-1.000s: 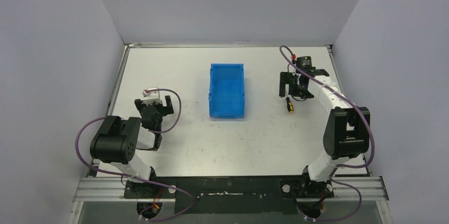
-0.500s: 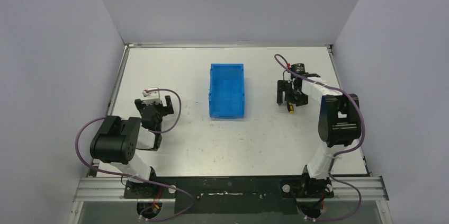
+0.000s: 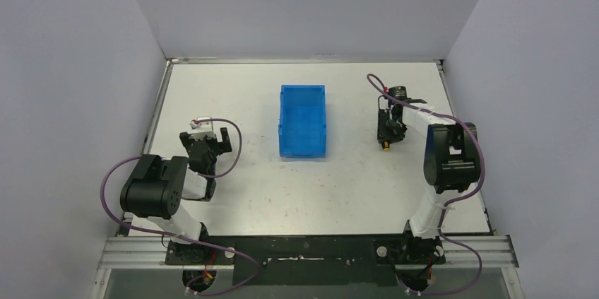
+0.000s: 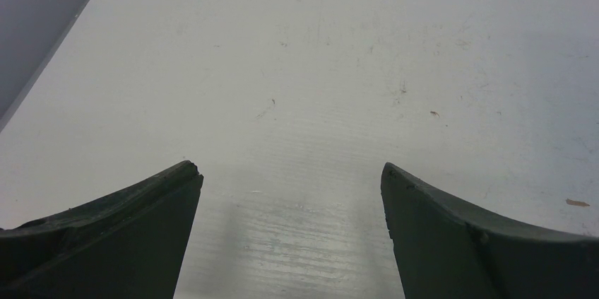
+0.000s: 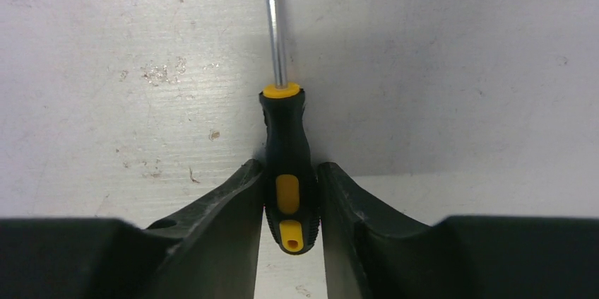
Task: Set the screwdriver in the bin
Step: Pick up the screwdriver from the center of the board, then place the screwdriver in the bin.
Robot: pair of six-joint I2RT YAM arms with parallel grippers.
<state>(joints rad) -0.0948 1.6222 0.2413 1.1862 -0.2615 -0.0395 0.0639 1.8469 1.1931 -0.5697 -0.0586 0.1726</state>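
The screwdriver [image 5: 287, 150] lies on the white table with its black and yellow handle clamped between the fingers of my right gripper [image 5: 290, 172], which is shut on it; the metal shaft points away from the camera. In the top view the right gripper [image 3: 387, 133] sits to the right of the blue bin [image 3: 303, 121], with the screwdriver's yellow butt [image 3: 386, 148] poking out below it. The bin stands open-topped mid-table with nothing visible inside. My left gripper [image 3: 210, 142] rests at the left, its jaws wide open over bare table [image 4: 289, 172].
Grey walls enclose the table on the left, back and right. A metal rail [image 3: 304, 59] runs along the far edge. Purple cables loop off both arms.
The right gripper came down over the screwdriver and its jaws went from wide open to closed on the handle. The left arm stayed still.
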